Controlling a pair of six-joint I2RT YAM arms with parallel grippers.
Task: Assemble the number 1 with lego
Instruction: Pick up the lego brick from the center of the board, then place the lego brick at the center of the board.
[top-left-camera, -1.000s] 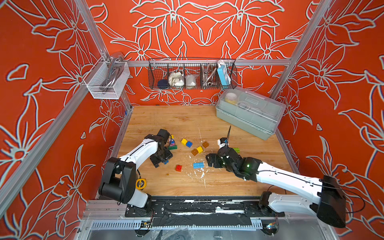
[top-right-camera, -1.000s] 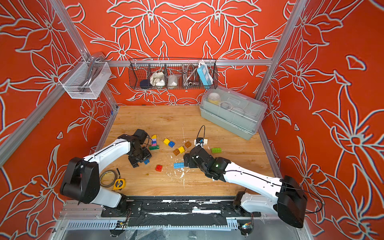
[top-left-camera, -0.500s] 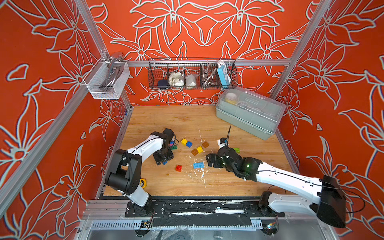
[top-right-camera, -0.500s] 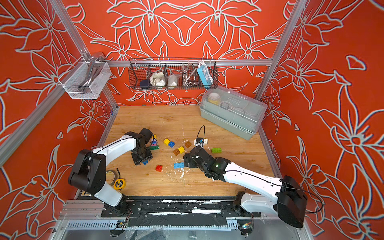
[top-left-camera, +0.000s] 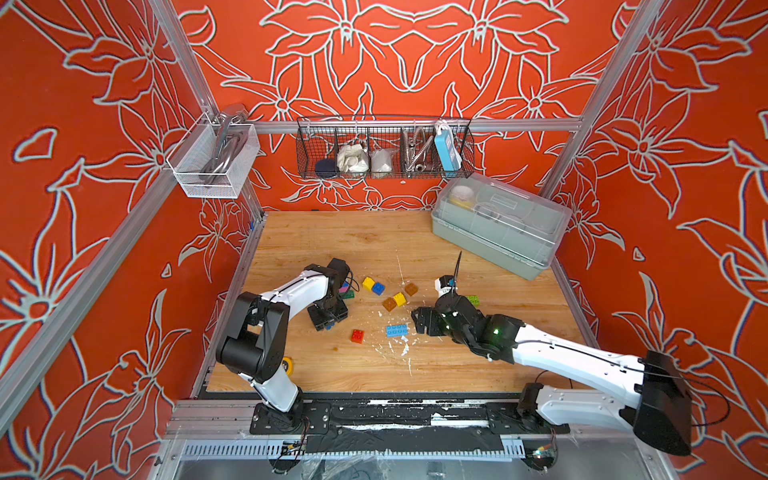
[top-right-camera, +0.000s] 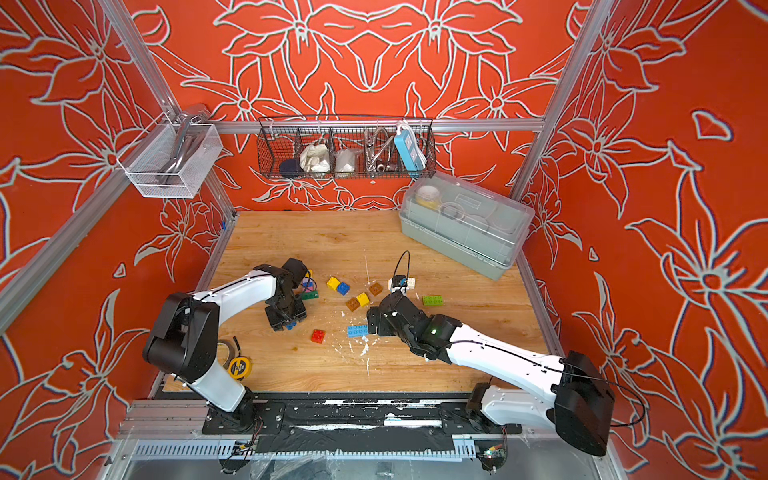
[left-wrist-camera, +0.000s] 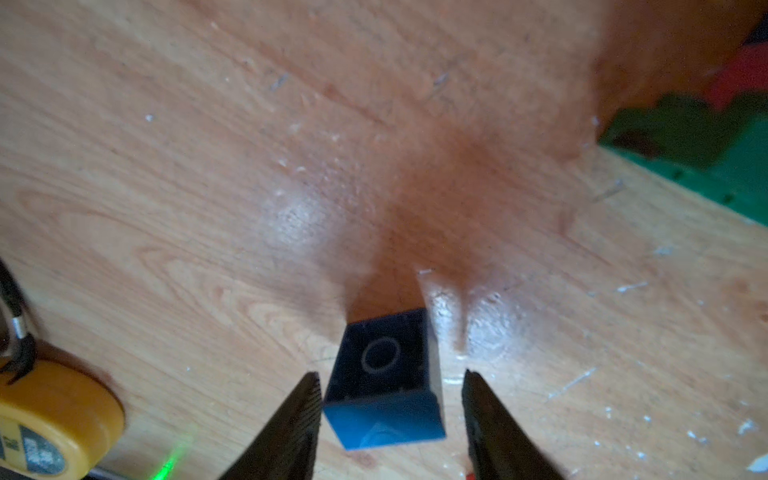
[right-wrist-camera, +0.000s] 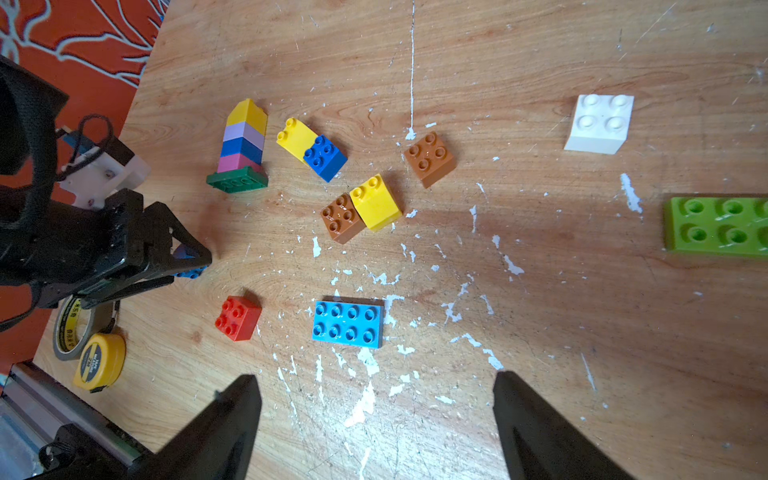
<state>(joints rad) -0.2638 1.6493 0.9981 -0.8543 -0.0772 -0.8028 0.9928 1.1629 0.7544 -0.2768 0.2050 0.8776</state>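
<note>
My left gripper (top-left-camera: 328, 322) points down at the table's left side, its jaws open on either side of a blue lego brick (left-wrist-camera: 382, 386). One finger (left-wrist-camera: 307, 399) is almost against the brick, and a gap shows at the other. Behind it is a stack (right-wrist-camera: 243, 141) of pink, blue, lilac and yellow bricks on a dark green base. My right gripper (right-wrist-camera: 376, 378) hangs open and empty over the table, just short of the light blue long brick (right-wrist-camera: 348, 323). Loose bricks lie between: red (right-wrist-camera: 237, 318), yellow-and-blue pair (right-wrist-camera: 311, 149), two brown, yellow (right-wrist-camera: 376, 201); white (right-wrist-camera: 598, 122) and lime (right-wrist-camera: 717, 224) ones lie behind my right gripper and arm.
A yellow tape measure (right-wrist-camera: 99, 361) and a tape roll (right-wrist-camera: 72, 328) lie at the front left corner. A lidded plastic box (top-left-camera: 498, 224) fills the back right. A wire basket (top-left-camera: 384, 149) hangs on the back wall. White flecks dot the wood.
My left gripper's jaws have narrowed around the blue brick, and the left arm's elbow has swung inward. The right arm has not moved.
</note>
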